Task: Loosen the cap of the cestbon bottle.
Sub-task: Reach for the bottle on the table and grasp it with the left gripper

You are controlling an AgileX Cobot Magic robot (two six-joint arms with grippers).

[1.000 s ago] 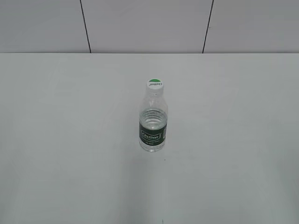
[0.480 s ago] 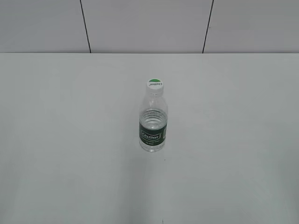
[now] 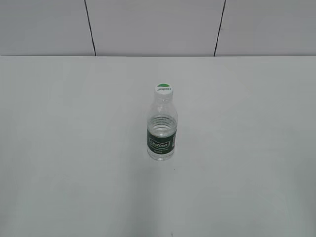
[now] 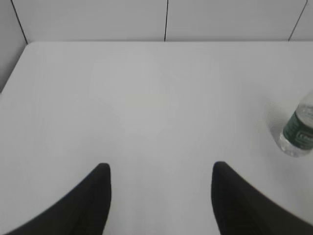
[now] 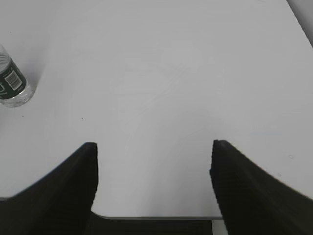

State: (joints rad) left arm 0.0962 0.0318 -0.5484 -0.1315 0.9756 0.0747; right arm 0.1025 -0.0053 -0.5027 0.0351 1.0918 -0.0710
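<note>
Our left gripper [image 4: 160,169] hangs partly open over bare table [image 3: 74,148], gripping nothing. At mid-table we see the bottle [image 3: 162,129] upright: clear, ribbed shoulder, dark green label band, its white cap [image 3: 164,89] with a green patch seated on top. Our right gripper [image 5: 153,147] is spread, well apart.

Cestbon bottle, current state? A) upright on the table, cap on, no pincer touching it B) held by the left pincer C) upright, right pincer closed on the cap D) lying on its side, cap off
A: the cestbon bottle stands upright on the table with the cap on, while the left pincer and the right pincer are both open over bare table, away from it.
</note>
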